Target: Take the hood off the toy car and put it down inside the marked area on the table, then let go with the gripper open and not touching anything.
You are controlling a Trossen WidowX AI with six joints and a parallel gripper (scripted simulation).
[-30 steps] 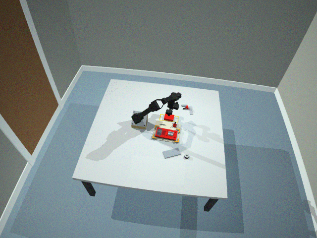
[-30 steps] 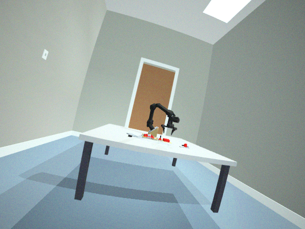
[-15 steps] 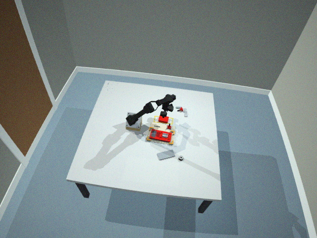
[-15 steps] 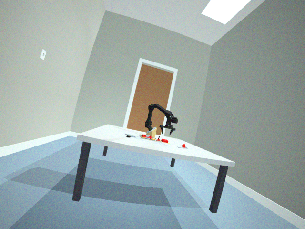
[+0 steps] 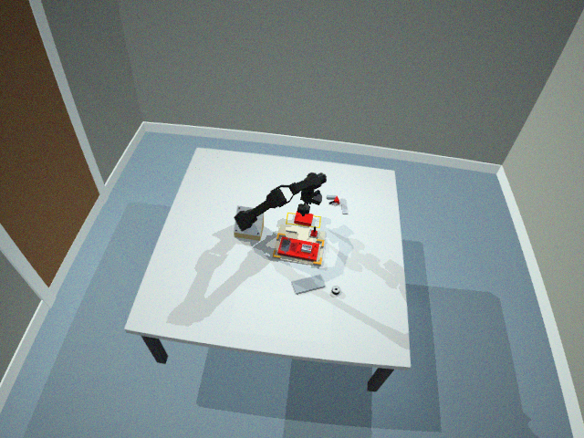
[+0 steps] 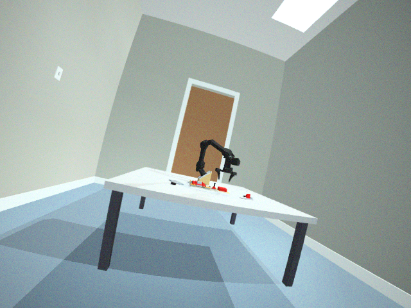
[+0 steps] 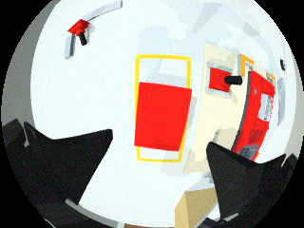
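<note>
Red hood lies at twelve o'clock from the car in top view; the gripper is above, fingers wide apart (it holds nothing, touches nothing).

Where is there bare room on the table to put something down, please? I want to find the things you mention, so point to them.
In the top view, there is wide room between the grey plate (image 5: 308, 284) (image 6: 177, 181) (image 7: 281, 102) and the table's (image 5: 264, 329) (image 6: 142, 175) (image 7: 95, 95) near edge. It is crowded around the toy car (image 5: 292, 248) (image 6: 198, 183) (image 7: 256, 111) and red hood (image 5: 303, 218) (image 6: 222, 189) (image 7: 162, 117), with the open gripper (image 5: 304, 210) (image 6: 223, 180) (image 7: 161, 142) above.
</note>
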